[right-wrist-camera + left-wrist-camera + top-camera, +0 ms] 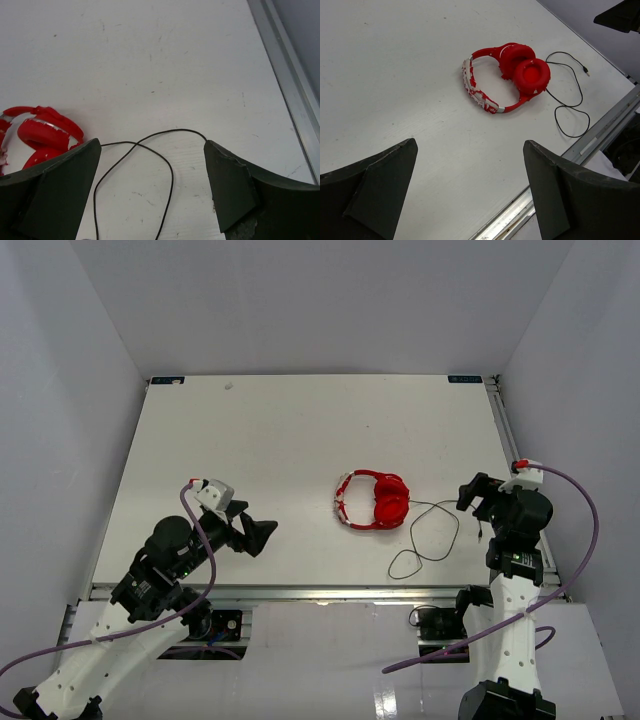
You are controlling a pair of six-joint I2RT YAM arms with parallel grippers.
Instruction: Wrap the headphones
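Note:
The red headphones (372, 501) lie folded on the white table, cups together on the right, headband with white hinges on the left. They also show in the left wrist view (506, 76) and at the left edge of the right wrist view (42, 137). Their thin black cable (435, 530) loops loosely to the right, also seen in the left wrist view (568, 102) and the right wrist view (150, 150). My left gripper (258, 533) is open and empty, left of the headphones. My right gripper (480, 498) is open and empty above the cable loop.
The table's metal front rail (320, 592) runs along the near edge and a side rail (518, 475) along the right edge. Thick purple robot cables (585, 530) hang off both arms. Grey walls enclose the table.

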